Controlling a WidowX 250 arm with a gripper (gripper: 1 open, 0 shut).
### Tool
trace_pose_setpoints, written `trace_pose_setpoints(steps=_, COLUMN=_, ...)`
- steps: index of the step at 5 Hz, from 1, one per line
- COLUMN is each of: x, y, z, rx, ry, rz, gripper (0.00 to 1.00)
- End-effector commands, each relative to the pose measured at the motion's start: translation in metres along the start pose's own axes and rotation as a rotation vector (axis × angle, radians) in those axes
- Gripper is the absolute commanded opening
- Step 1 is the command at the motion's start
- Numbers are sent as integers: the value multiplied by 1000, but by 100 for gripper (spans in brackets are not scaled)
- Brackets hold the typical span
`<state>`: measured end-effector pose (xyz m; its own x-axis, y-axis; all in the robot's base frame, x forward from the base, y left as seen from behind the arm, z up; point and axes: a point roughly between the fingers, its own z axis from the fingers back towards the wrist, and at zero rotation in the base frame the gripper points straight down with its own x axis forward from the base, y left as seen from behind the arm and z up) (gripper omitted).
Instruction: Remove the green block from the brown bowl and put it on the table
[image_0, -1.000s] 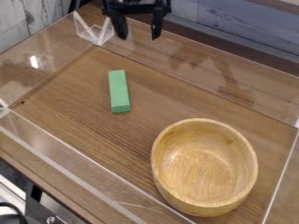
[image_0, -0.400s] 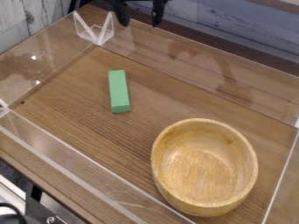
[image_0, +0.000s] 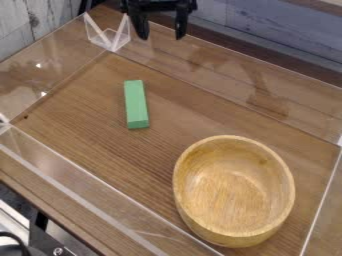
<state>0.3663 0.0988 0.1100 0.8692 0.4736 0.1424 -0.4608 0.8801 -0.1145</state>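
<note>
Pincer (image_0: 159, 27) top cut off

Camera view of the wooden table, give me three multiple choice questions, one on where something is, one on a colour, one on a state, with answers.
1. Where is the flat bright green rectangular block?
A. inside the bowl
B. on the bare wood-grain table, apart from the bowl
C. between the jaws

2. What colour is the wide round wooden bowl?
A. light tan
B. blue
C. white

3. How is the black gripper at the far edge?
A. shut on the block
B. open, holding nothing
C. resting in the bowl

Answers: 1 B, the block lies left of the bowl. 2 A, tan wood. 3 B, fingers apart, nothing between.
</note>
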Motion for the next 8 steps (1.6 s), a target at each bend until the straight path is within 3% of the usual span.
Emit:
trace_pose_setpoints(steps=1, x=8, y=0, z=24, rx=-12, ry=-66, rz=11, gripper=100)
trace_pose_setpoints(steps=5, x=12, y=-1, z=19, rx=10, ry=-59, rz=86, gripper=100)
trace_pose_setpoints(steps=6, x=14, y=5, z=9, rx=11, ry=-56, rz=86, gripper=100)
trace_pose_setpoints(steps=7, x=13, y=13, z=0, rx=12, ry=-54, rz=85, gripper=0)
trace_pose_setpoints(steps=8, x=14, y=18, z=-3, rx=15, ry=-52, rz=92, gripper=0)
